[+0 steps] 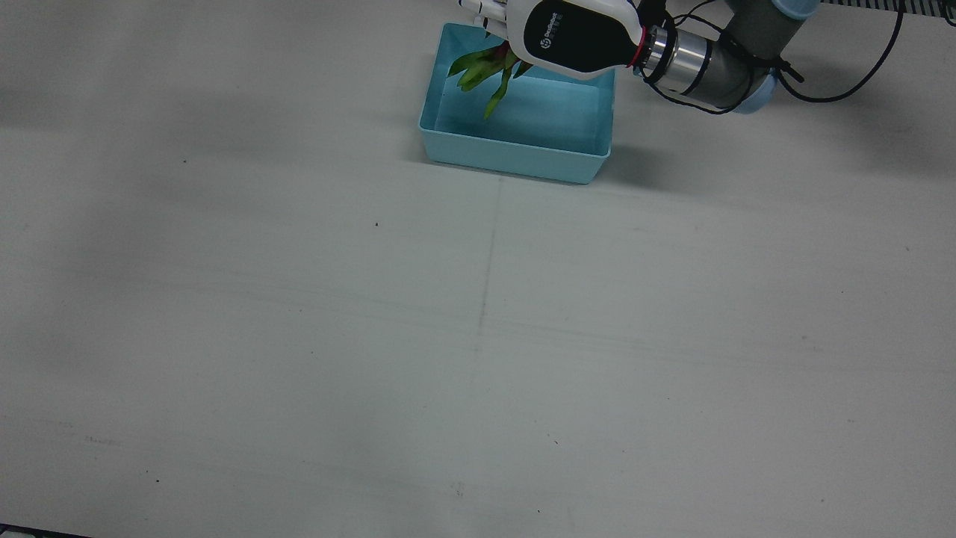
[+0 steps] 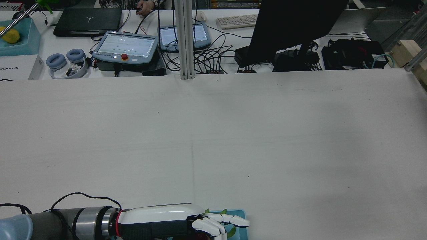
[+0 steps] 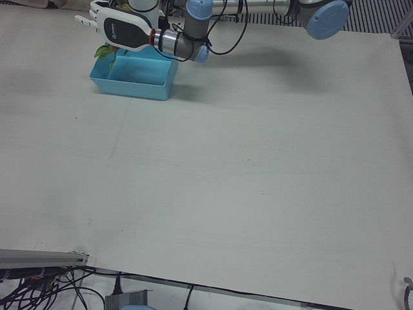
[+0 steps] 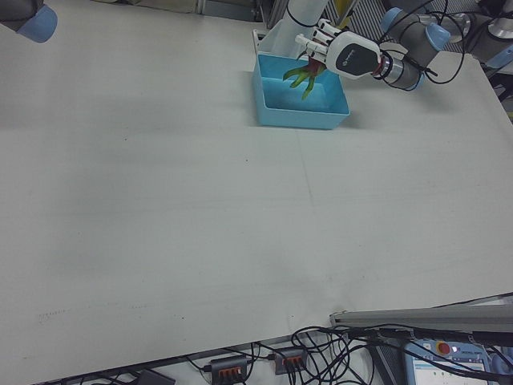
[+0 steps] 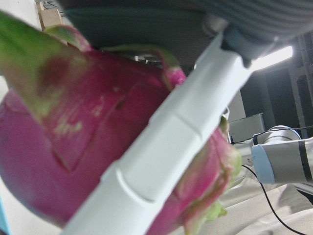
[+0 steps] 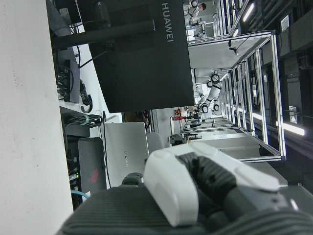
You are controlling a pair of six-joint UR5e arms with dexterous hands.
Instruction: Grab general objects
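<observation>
Table (image 1: 299, 299), bin (image 1: 515, 153), dragon fruit (image 5: 98, 147) leaves down-left

Even overhead light, soft shadows; left hand view blurred.

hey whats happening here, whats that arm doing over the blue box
The robot's left hand is holding a dragon fruit over the light blue bin, its fingers wrapped around it. The fruit's green leaves hang down into the bin. The right hand is off to the side, holding nothing.
</observation>
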